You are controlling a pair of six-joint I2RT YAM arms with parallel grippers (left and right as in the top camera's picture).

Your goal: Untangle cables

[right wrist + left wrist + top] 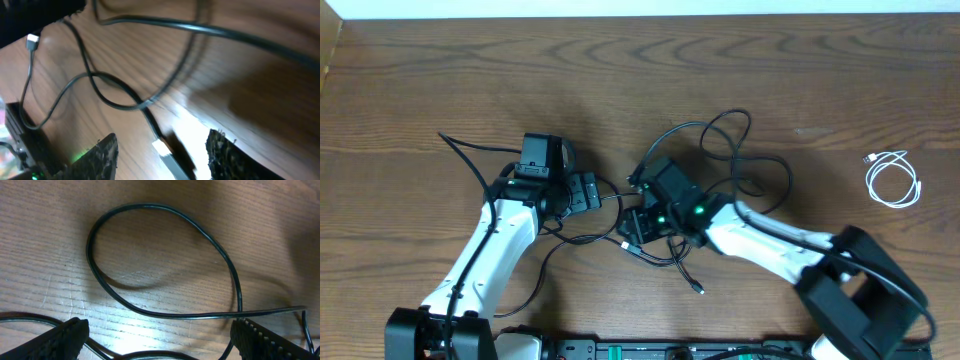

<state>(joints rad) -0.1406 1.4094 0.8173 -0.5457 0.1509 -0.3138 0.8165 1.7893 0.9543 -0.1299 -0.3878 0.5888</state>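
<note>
A tangle of thin black cables (720,165) lies mid-table. My left gripper (588,192) points right at its left side. In the left wrist view that gripper (160,339) is open, its fingers (65,340) wide apart; a black cable loop (150,255) lies ahead and another strand (170,355) runs low between the fingers. My right gripper (638,228) reaches in from the right. It is open (162,156) over a black cable ending in a silver plug (167,156), which lies between the fingers (227,155) without being held.
A coiled white cable (893,178) lies apart at the right. Another black strand with a plug end (698,288) trails toward the front edge. A black lead (470,155) runs off left of the left arm.
</note>
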